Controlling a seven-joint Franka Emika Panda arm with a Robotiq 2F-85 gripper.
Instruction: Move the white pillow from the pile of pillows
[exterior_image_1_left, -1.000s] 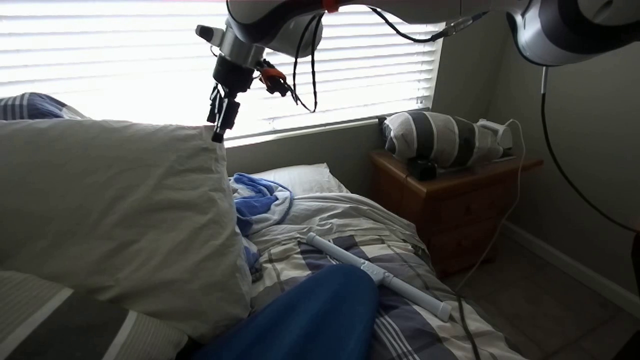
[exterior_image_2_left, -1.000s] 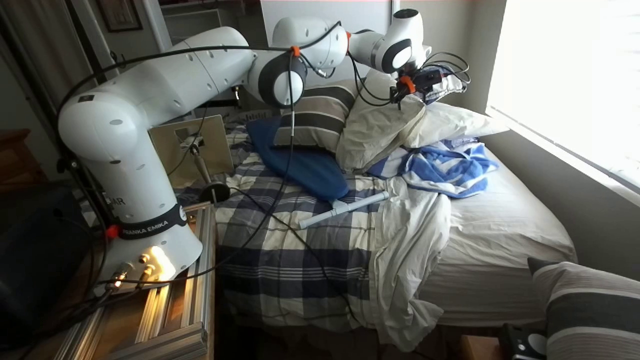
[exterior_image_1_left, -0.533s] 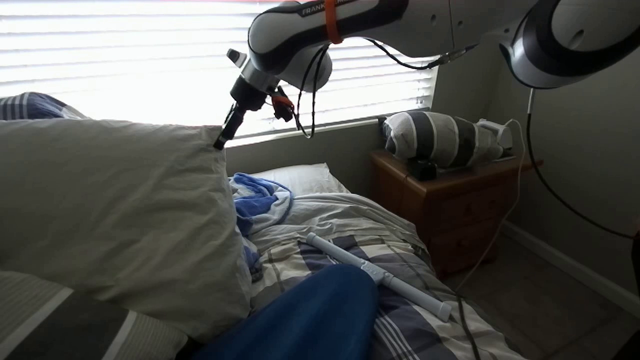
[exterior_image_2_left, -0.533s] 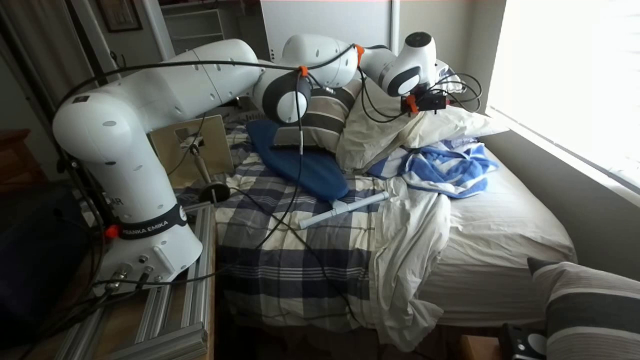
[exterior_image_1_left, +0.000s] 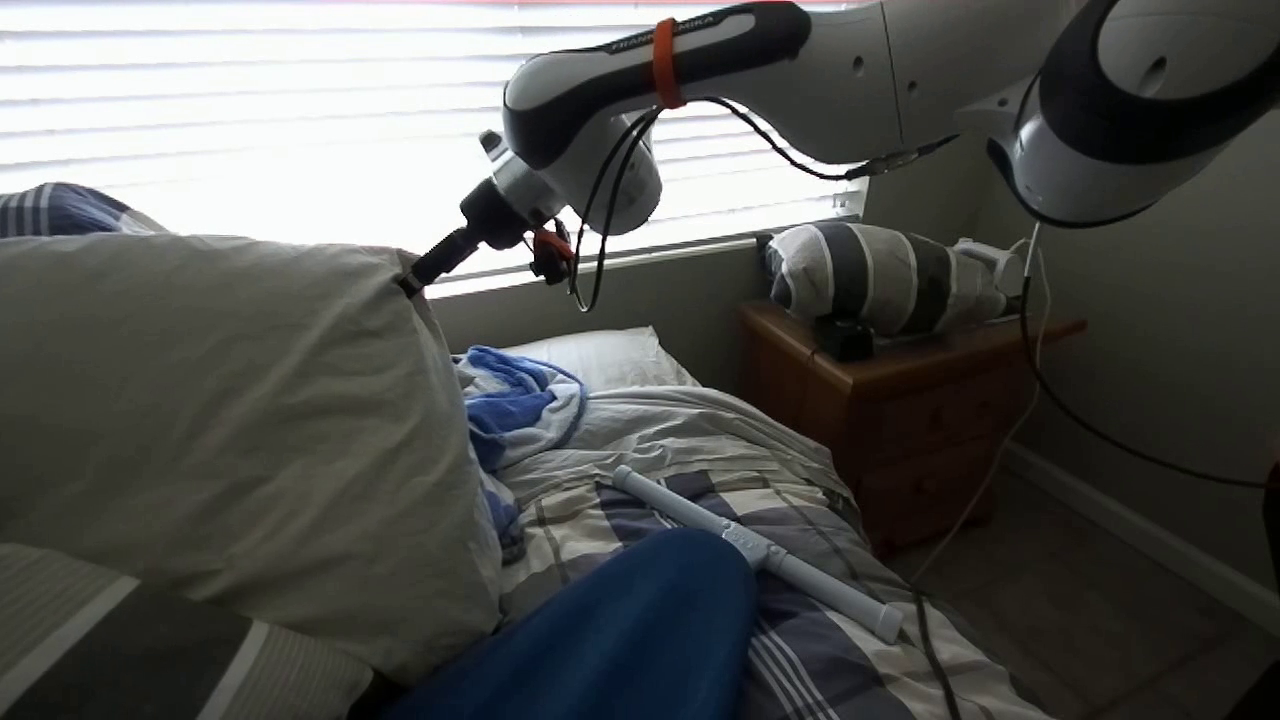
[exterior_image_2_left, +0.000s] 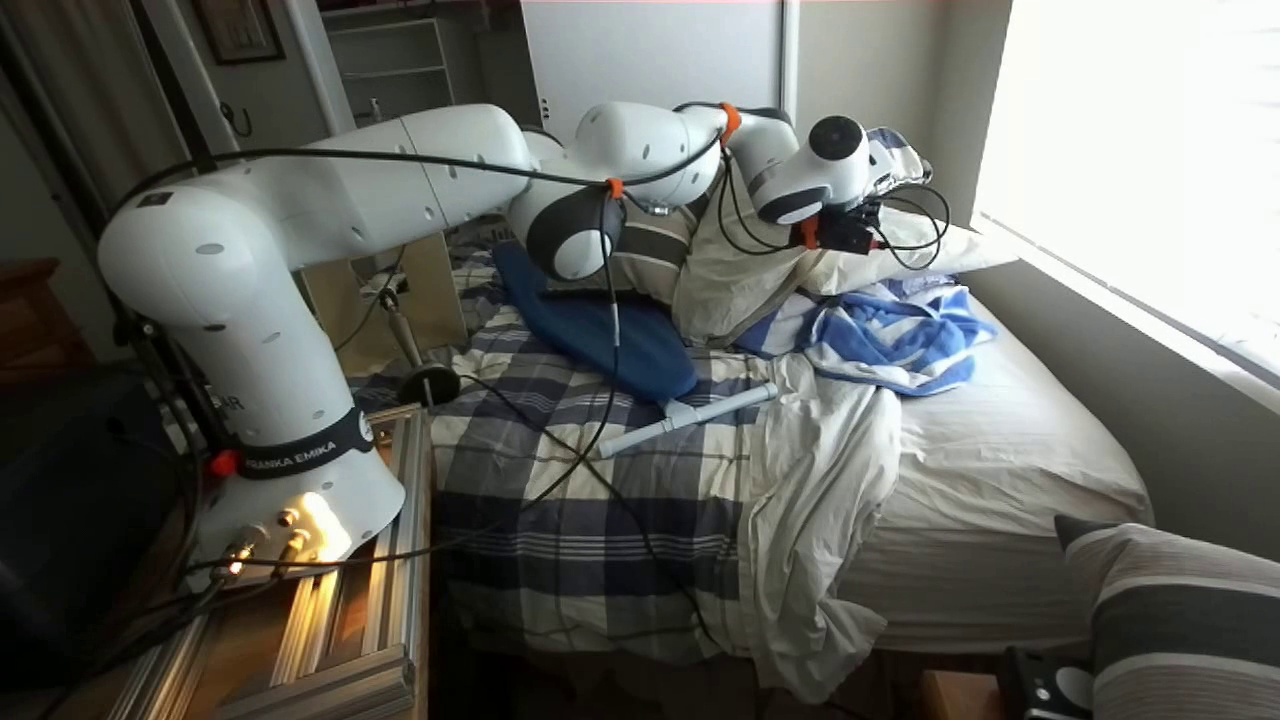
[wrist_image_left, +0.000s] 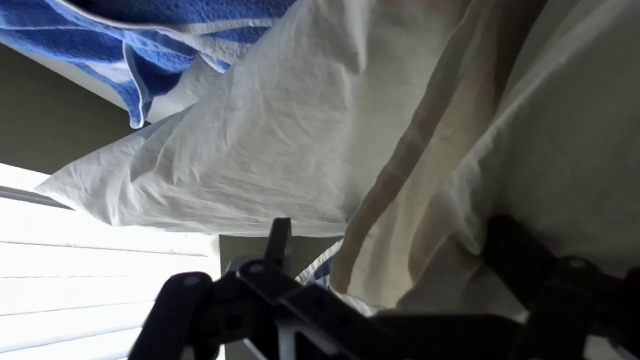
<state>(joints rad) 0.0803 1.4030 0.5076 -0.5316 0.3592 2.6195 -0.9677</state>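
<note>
The large white pillow (exterior_image_1_left: 250, 400) stands upright at the left in an exterior view; it also shows behind the arm in an exterior view (exterior_image_2_left: 735, 275). My gripper (exterior_image_1_left: 408, 285) is tilted down onto its upper corner and touches it. In the wrist view my gripper (wrist_image_left: 392, 232) is open, its fingers wide apart. The hemmed edge of this pillow (wrist_image_left: 450, 210) lies between them; the right finger presses into its face, the left finger is free beyond the hem. A further white pillow (wrist_image_left: 250, 145) lies behind, also in an exterior view (exterior_image_2_left: 925, 245).
A striped pillow (exterior_image_1_left: 130, 640) leans against the pile. A blue-white towel (exterior_image_2_left: 910, 335) lies beside it. A blue board (exterior_image_1_left: 620, 640) and a grey pipe (exterior_image_1_left: 690, 510) lie on the plaid cover. A blue plaid pillow (exterior_image_1_left: 75, 210) stands behind. The window (exterior_image_1_left: 250, 120) is close. A nightstand (exterior_image_1_left: 900, 365) stands beyond.
The arm has come down and my gripper has tilted further toward the pillow. Its tips moved onto the pillow's upper corner, which has shifted slightly left in an exterior view.
</note>
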